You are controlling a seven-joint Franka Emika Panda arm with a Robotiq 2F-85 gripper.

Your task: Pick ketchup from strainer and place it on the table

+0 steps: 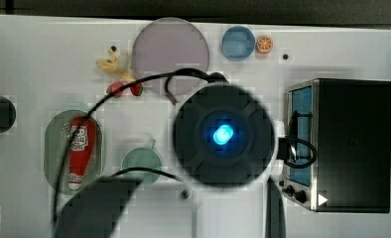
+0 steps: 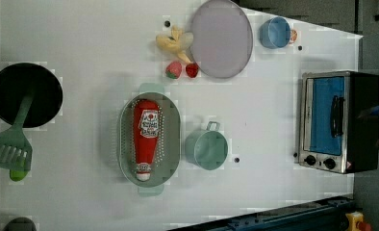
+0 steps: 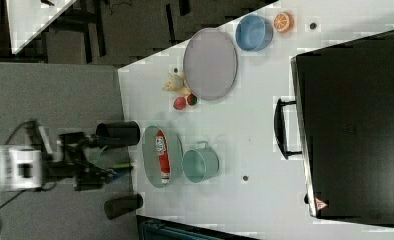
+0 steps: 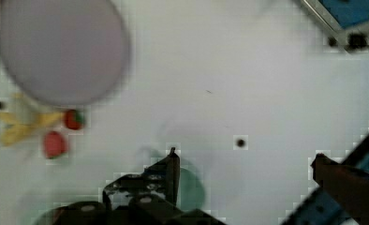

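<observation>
White bench (image 2: pixel 82 38); ketchup (image 2: pixel 145 137) lies flat inside strainer (image 2: pixel 174 144), cap toward the left view's bottom. End effector (image 4: pixel 243 159) released, high above. Probably light, slick plastic; grip mid-body.

We noted the white table (image 1: pixel 30 54) filling most of the top view. At frame left the ketchup (image 1: pixel 81 151) lay lengthwise in the pale green strainer (image 1: pixel 52 158), cap toward the bottom. A green cup (image 1: pixel 141 163) sat just right of it. The arm's dark round body (image 1: pixel 223 135) covered the centre. A toaster oven (image 1: pixel 350 144) stood at right, a grey plate (image 1: pixel 169 49) and blue bowl (image 1: pixel 237 42) along the top.
</observation>
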